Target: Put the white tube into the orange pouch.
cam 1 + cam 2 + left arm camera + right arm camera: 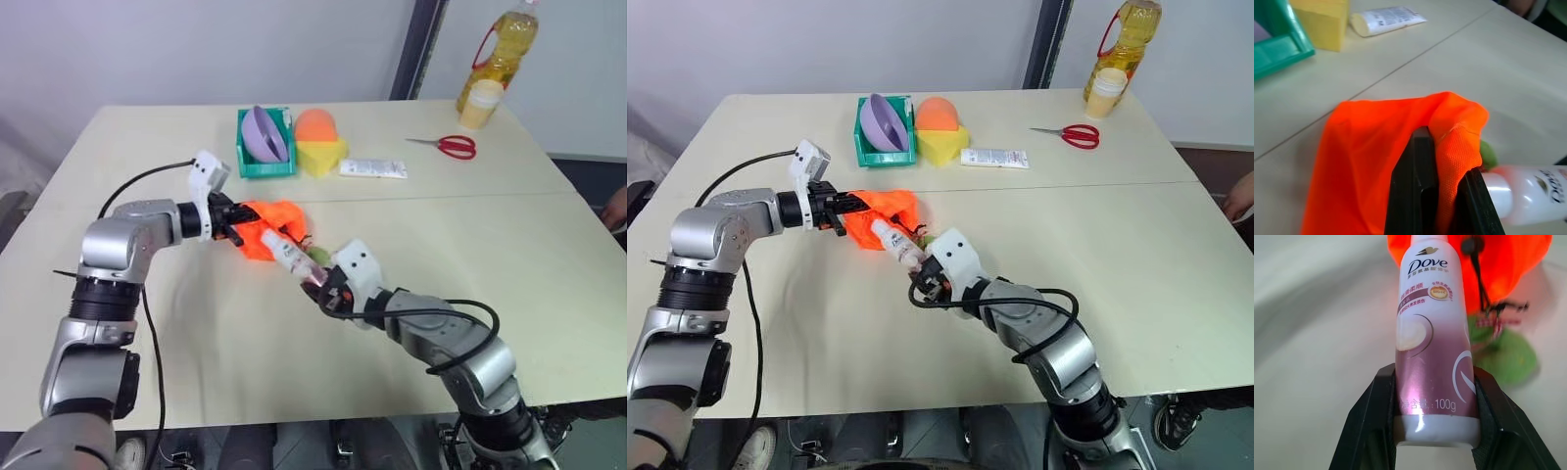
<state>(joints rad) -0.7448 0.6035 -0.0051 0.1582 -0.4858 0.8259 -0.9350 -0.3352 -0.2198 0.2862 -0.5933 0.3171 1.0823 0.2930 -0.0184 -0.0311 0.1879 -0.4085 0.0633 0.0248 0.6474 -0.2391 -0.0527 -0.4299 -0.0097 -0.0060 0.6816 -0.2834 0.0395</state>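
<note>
Plainly, left claw (pixel 844 208) pinches one orange pouch (pixel 884 212); right claw (pixel 919 277) grips one white tube (pixel 897 244).

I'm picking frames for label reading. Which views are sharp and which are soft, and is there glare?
Right wrist view: the white tube print is crisp, with a bright glare strip near its base; the orange pouch and green tag behind are out of focus. Left wrist view: the pouch weave is sharp, the flat tube soft. Eye views: even light, soft shadows.
</note>
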